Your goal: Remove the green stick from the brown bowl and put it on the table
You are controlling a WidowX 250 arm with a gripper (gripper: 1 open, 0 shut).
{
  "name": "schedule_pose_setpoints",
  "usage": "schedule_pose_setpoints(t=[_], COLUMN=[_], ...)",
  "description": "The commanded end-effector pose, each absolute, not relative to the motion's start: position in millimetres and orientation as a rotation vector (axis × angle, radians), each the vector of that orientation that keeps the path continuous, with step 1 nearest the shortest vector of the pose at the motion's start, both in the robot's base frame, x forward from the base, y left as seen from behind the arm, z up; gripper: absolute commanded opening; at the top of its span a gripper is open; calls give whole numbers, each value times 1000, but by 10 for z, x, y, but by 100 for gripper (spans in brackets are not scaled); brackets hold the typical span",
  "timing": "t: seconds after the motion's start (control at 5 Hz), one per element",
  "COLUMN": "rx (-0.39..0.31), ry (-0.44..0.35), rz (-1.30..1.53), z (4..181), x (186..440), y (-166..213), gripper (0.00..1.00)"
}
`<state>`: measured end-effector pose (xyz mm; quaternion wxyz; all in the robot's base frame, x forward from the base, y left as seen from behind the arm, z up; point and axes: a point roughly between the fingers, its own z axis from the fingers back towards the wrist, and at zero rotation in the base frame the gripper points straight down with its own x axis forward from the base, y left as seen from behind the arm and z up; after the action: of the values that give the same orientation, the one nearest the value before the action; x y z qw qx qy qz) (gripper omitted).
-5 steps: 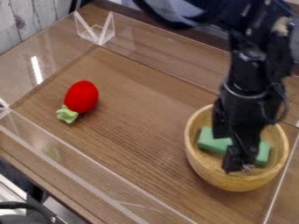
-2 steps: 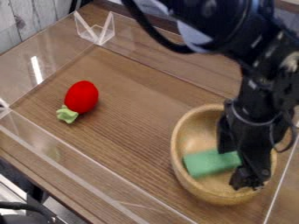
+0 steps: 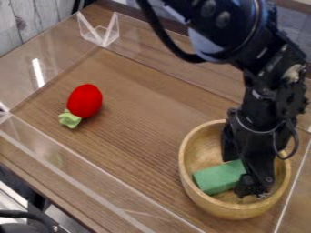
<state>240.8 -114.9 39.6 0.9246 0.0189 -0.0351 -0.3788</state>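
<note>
The brown bowl (image 3: 201, 191) sits at the table's front right corner. Inside it lies the green stick (image 3: 219, 178), a flat light-green block tilted across the bowl's floor. My gripper (image 3: 257, 182) reaches down into the bowl from above, at the stick's right end. Its dark fingers (image 3: 260, 171) stand open, and the right end of the stick is hidden behind them. Whether the fingers touch the stick cannot be told. The table (image 3: 134, 118) is brown wood grain.
A red round toy (image 3: 84, 99) with a small green stub (image 3: 71, 119) lies at the left of the table. Low clear acrylic walls (image 3: 73, 173) edge the table, close to the bowl on the front and right.
The bowl has slid toward the front left and the stick has shifted inside it, now lying lower in the bowl. The gripper has followed downward and stays open.
</note>
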Motion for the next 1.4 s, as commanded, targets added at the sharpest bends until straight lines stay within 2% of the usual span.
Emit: schedule_pose_setpoints(t=[0.0,0.6,0.8,1.2], rx=[42,76,96,130], ry=[-122,-160,-187,-238], rz=[-739,-663,-616,-569], z=[456,745,960,1203], x=[2499,2500,2498,2528], y=[-1246,-1261,-1277,-812], gripper=[0,0,0,0])
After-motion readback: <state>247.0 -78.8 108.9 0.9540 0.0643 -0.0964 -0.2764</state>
